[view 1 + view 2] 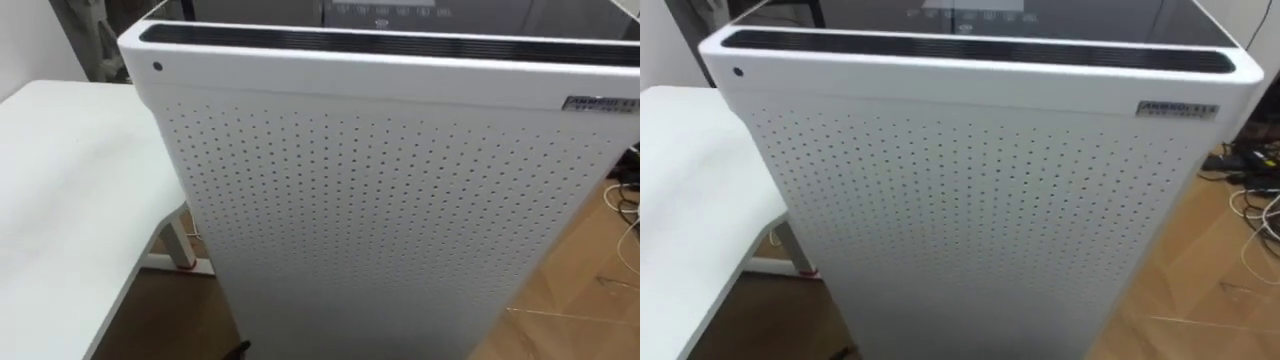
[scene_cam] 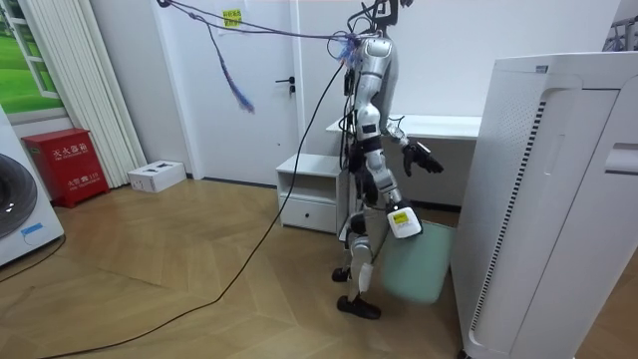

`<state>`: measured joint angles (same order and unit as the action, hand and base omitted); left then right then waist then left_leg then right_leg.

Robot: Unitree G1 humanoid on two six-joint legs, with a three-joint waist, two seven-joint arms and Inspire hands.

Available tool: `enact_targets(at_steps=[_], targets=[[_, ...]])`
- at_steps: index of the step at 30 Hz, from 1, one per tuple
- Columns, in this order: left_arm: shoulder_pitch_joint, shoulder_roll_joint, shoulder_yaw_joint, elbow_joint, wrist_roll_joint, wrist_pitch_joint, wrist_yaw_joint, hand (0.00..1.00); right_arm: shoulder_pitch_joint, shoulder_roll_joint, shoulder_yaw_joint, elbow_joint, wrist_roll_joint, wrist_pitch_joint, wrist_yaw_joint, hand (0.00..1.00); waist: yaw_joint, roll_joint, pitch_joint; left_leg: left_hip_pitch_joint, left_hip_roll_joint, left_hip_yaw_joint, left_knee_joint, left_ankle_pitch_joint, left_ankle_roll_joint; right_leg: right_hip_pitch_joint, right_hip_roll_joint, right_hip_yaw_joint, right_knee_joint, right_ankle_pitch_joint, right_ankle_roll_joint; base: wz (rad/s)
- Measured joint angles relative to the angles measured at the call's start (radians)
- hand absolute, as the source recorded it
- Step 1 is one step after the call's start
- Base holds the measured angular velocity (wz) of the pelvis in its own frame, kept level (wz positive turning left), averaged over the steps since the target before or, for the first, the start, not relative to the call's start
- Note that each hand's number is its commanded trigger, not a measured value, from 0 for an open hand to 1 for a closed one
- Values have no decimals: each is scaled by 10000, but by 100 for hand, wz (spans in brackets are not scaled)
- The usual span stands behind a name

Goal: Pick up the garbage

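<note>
No loose garbage is visible in these views. In the room view the robot stands between a white desk [image 2: 444,127] and a tall white perforated appliance [image 2: 543,199], facing the appliance. My left hand [image 2: 424,160] is raised at waist height toward the appliance. My right hand [image 2: 403,221] hangs low by my thigh, just above the top edge of a pale green container [image 2: 419,267] beside my legs. Whether it touches that container cannot be made out. In the eye views the appliance's dotted front panel [image 1: 380,200] stands close before me.
The white table top [image 1: 70,190] lies at my left, its leg [image 1: 180,245] next to the appliance. Cables [image 1: 625,210] trail on the wood floor at the right. A low white drawer unit [image 2: 314,189], a red box [image 2: 68,165] and a white box [image 2: 157,175] stand along the wall.
</note>
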<state>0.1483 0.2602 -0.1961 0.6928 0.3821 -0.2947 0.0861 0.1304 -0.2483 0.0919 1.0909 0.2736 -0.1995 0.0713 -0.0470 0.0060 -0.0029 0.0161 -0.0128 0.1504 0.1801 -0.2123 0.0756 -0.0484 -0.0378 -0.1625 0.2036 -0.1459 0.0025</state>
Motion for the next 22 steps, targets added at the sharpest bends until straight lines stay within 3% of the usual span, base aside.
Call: enact_targets(at_steps=[4,9,16,22], targets=[[409,-74,601,1249,-665,74,252,0,203,46,-484,347,70,-2,-85,100,-10,15,-28,354,2,11,-211,-15,-23,334,48,-12,-190,0,10,0],[511,-202,810,3167,-1553,397,322,0,243,260,-874,795,353,57,-157,100,3,-73,27,655,3,9,-361,-19,-31,593,118,118,-306,6,30,0],[806,-577,1638,4197,-1543,1168,95,0,111,501,-1572,1592,891,348,-172,100,-1,-125,32,903,4,-7,-459,-34,-46,864,142,98,-373,14,43,-1],[972,-885,2140,4749,-1236,2251,-155,0,103,664,-2070,1904,1024,595,-404,100,-13,-146,24,981,8,1,-462,-48,-54,950,155,115,-381,14,43,-2]])
